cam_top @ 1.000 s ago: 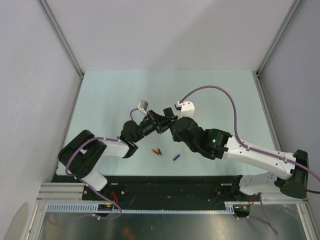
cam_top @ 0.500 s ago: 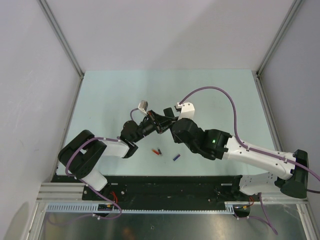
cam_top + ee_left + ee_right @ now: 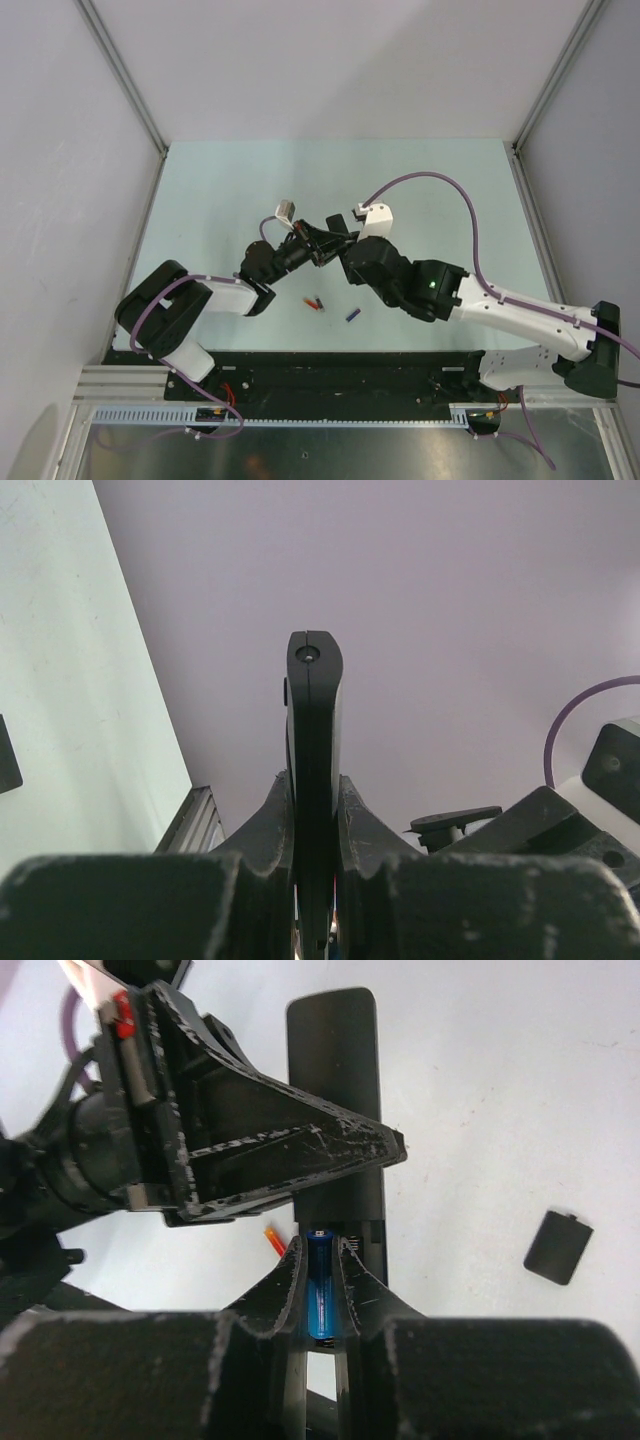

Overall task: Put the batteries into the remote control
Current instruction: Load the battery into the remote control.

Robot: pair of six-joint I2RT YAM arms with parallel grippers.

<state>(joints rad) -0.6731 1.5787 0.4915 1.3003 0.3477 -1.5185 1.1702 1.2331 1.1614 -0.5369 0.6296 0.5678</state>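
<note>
left jaws are closed on the remote control (image 3: pixel 314 740), clamped edge-on between both fingers, with its rounded end sticking out past them. the remote is held off the tabletop (image 3: pixel 220 190), mid-table where the two arms meet.

right jaws are narrow, pinching a blue battery (image 3: pixel 321 1285) lengthwise between the fingers. the battery's far end sits at the open battery slot of the remote, just below the left arm's fingers. cannot tell whether it is seated.

loose on the tabletop, near side of the arms: a red battery (image 3: pixel 316 302) and a second blue battery (image 3: pixel 352 314), near each other but apart.

a small black battery cover (image 3: pixel 558 1246) lies flat on the tabletop, right of the remote in the right wrist view.
</note>
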